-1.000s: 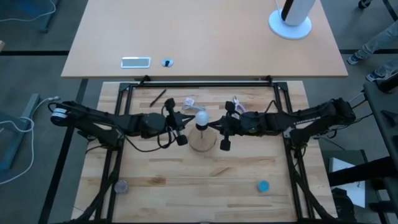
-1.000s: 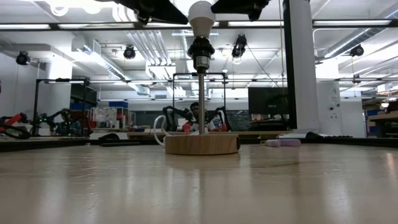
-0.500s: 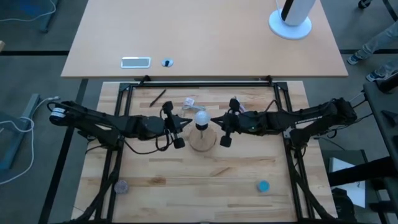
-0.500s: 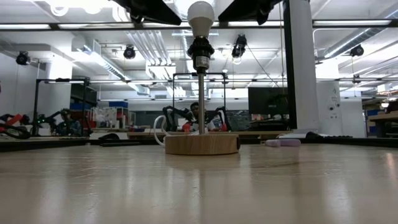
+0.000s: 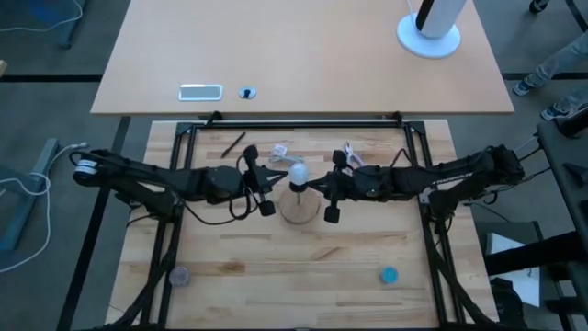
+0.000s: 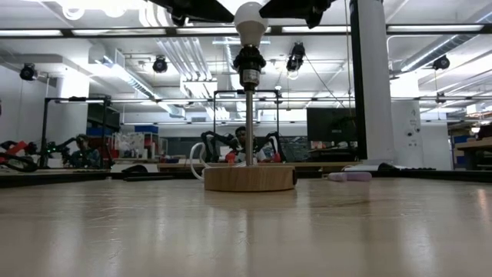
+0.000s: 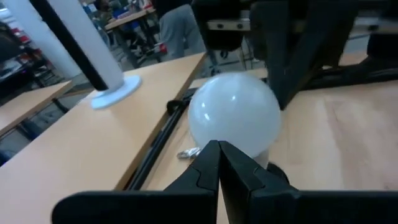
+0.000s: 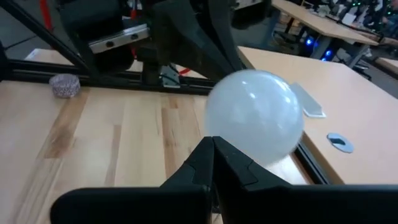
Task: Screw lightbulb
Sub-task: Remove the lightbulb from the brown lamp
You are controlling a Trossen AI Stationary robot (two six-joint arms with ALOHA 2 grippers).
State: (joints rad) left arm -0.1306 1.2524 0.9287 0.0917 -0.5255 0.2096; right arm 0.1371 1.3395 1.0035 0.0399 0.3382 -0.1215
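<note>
The lightbulb (image 6: 250,21) is seated upright in the black socket (image 6: 248,63) on top of the thin stem of the wooden disc (image 6: 249,178), well above the tabletop (image 6: 246,231); this looks set so the bulb can be turned from both sides without the base tipping. The left claw (image 5: 267,181) is placed just beside the bulb on one side, the right claw (image 5: 329,187) just beside it on the opposite side, both level with the bulb head. In each wrist view the claw's two fingers are pressed together with no gap, tips pointed at the bulb's white surface (image 7: 235,113) (image 8: 254,118); nothing is gripped between them. Actual contact of the closed tips with the bulb cannot be told. Judged: the bulb appears already in the socket, with tightening probably near done or being checked.
</note>
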